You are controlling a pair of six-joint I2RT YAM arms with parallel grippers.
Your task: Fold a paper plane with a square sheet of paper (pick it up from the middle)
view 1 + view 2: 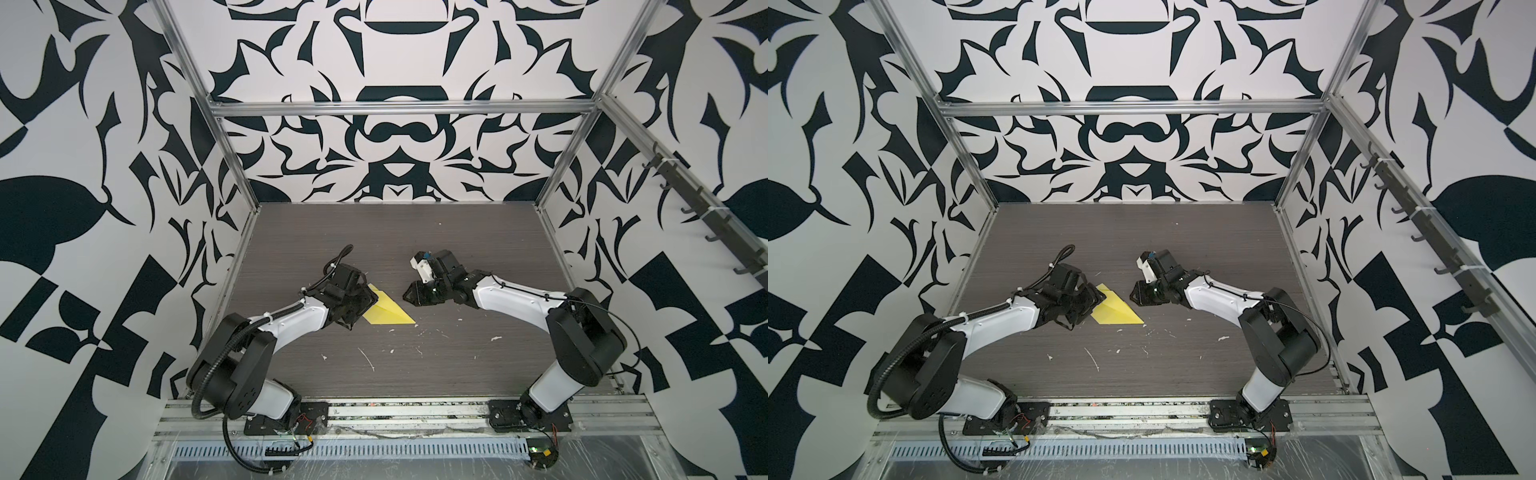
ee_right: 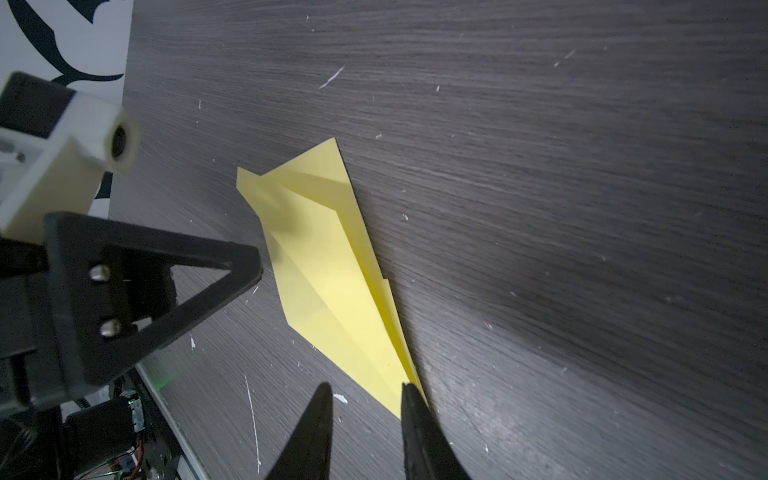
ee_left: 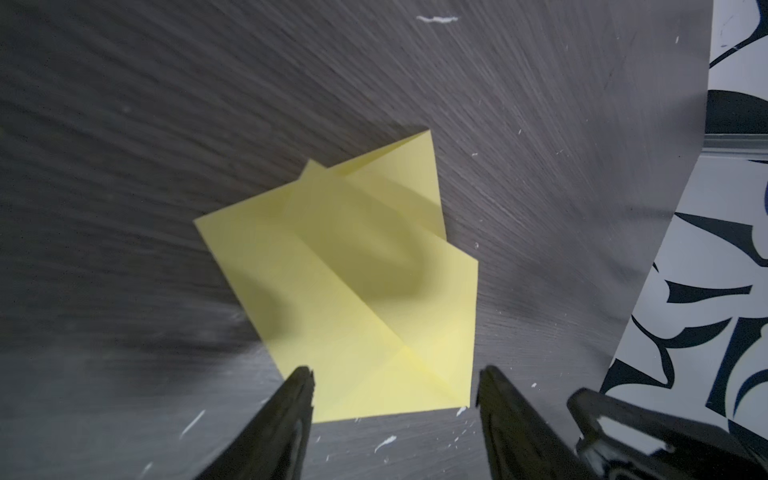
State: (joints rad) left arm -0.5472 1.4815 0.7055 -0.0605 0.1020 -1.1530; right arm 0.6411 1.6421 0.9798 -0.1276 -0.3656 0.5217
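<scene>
Paper plane: your yellow paper plane point(image 1: 390, 313) lies flat on the dark wood-grain table point(image 1: 457, 365), and neither gripper holds it. Its layered folds and notched tail show in the left wrist view point(image 3: 353, 282).
Left gripper: your left gripper point(image 3: 395, 374) hangs over the plane's tail end with its jaws spread wide. Between them you see only the paper lying below.
Right gripper: your right gripper point(image 2: 365, 390) sits at the plane's pointed nose, its jaws parted by a narrower gap and gripping nothing. One finger point(image 2: 413, 415) overlaps the nose tip in the wrist view, and you cannot tell whether it touches.
White flecks: small flecks point(image 1: 368, 359) lie scattered on the table near the plane, on its side toward the arm bases.
</scene>
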